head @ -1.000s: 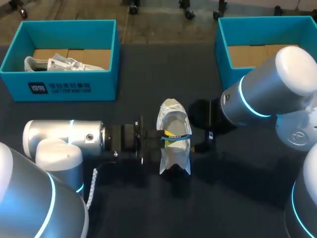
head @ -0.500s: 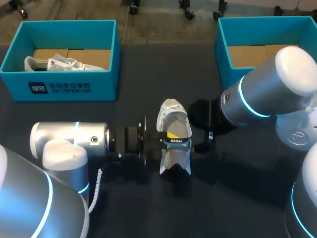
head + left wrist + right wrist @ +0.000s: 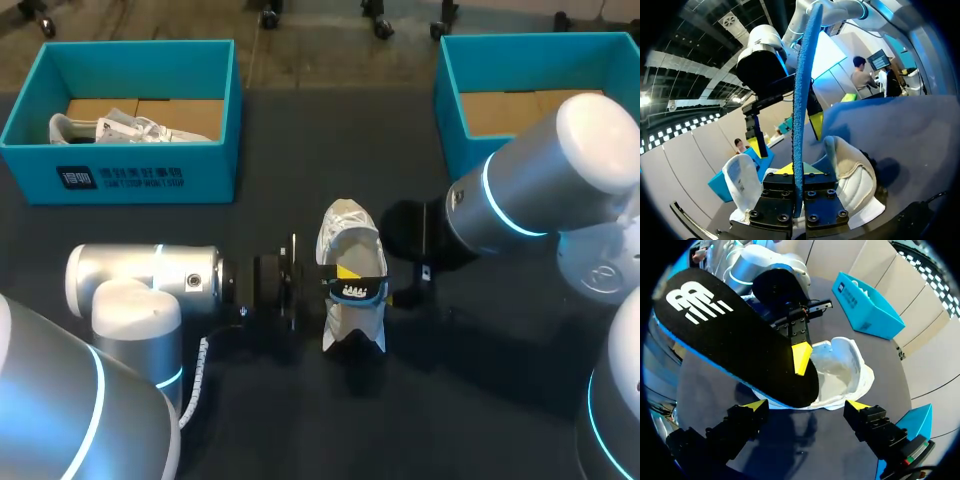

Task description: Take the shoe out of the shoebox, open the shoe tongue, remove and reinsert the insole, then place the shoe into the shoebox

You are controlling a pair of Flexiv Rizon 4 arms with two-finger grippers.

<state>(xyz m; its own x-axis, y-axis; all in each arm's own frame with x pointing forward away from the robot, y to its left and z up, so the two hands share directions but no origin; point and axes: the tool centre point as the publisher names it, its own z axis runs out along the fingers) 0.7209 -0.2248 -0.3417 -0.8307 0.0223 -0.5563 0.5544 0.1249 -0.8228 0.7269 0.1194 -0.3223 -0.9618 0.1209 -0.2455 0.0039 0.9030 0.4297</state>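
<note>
- On the far left of the dark table point(image 3: 300, 150), a blue left box point(image 3: 120, 170) holds a second shoe point(image 3: 130, 128), white, lying on its side.
- The left gripper point(image 3: 335, 285) comes in level from the left and is clamped on the insole point(image 3: 358, 291), which stands above the shoe's opening.
- Its own wrist view shows the left gripper point(image 3: 796, 172) pinching the insole point(image 3: 801, 110) edge-on, as a thin blue strip.
- The white shoe point(image 3: 345, 225) sits upright on the table's middle, outside both boxes.
- The right wrist view shows the insole's point(image 3: 735, 340) broad black face, with the left gripper's point(image 3: 800, 357) yellow tip pressed on it and the shoe point(image 3: 842, 365) below.
- The right gripper point(image 3: 405, 296) is just right of the shoe, half hidden from above; its wrist view shows the right gripper point(image 3: 806, 405) with fingers wide apart, holding nothing.
- The blue right box point(image 3: 450, 110) stands at the far right.
</note>
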